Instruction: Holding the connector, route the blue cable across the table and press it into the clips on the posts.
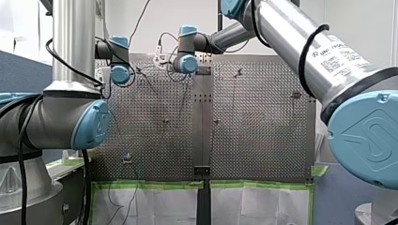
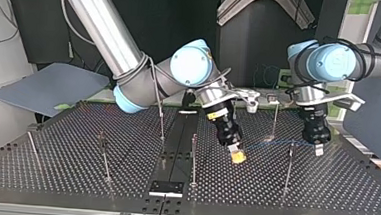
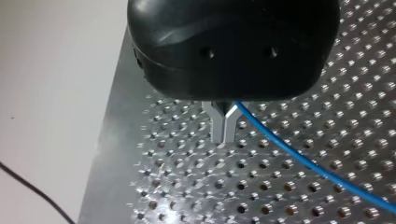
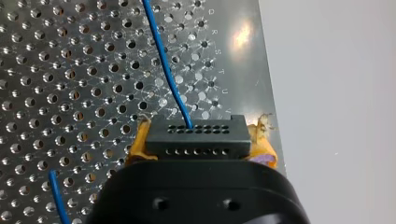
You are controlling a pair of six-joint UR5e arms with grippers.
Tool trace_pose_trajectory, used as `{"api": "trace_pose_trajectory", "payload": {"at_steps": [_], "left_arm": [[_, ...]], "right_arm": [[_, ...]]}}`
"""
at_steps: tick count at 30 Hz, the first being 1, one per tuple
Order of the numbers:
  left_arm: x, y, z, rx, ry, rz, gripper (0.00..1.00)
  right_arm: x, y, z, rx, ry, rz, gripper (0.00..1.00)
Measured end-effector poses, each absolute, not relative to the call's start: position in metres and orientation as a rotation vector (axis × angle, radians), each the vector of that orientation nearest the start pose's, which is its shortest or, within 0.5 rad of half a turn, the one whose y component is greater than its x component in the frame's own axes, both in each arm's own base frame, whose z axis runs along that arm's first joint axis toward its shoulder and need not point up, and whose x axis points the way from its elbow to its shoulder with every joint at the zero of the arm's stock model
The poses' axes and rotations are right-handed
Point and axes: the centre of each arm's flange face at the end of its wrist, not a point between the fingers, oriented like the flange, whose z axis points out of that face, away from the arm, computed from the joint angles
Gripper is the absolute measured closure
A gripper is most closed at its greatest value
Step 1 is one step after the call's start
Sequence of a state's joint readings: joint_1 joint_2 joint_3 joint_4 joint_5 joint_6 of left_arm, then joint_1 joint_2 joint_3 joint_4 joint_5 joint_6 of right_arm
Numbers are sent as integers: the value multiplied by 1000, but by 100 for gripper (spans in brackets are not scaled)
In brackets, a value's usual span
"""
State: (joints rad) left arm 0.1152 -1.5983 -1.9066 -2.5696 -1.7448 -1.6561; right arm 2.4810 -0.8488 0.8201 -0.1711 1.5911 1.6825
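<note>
You have the black connector clamped between the yellow pads of my right gripper, low over the perforated table between two posts. The blue cable runs from it to my left gripper, whose metal fingers are pinched together on the cable.

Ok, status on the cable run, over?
Right gripper shut on black multi-hole connector. Left gripper shut on thin blue cable, strung between them. Slim metal post beside the span; clip seating not visible.
</note>
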Motion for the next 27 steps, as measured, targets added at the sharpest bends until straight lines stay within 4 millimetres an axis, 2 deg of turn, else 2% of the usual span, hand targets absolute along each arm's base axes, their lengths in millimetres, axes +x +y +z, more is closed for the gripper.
{"api": "trace_pose_trajectory", "payload": {"at_steps": [3,8,14,19,24,26,27], "left_arm": [[512,-56,374,-277,1328,131,100],[526,-51,368,-276,1337,123,100],[532,-47,364,-281,1340,122,100],[549,-39,363,-270,1331,105,100],[561,-38,352,-261,1343,79,100],[563,-37,349,-264,1345,74,82],[563,-37,348,-267,1346,73,82]], "right_arm": [[704,-384,414,-2132,910,-2724,100],[703,-386,413,-2128,914,-2727,100],[698,-398,413,-2116,921,-2746,100],[694,-407,412,-2118,937,-2750,100],[691,-415,408,-2124,951,-2749,100],[691,-417,405,-2129,955,-2744,100],[691,-418,402,-2133,957,-2739,100]]}}
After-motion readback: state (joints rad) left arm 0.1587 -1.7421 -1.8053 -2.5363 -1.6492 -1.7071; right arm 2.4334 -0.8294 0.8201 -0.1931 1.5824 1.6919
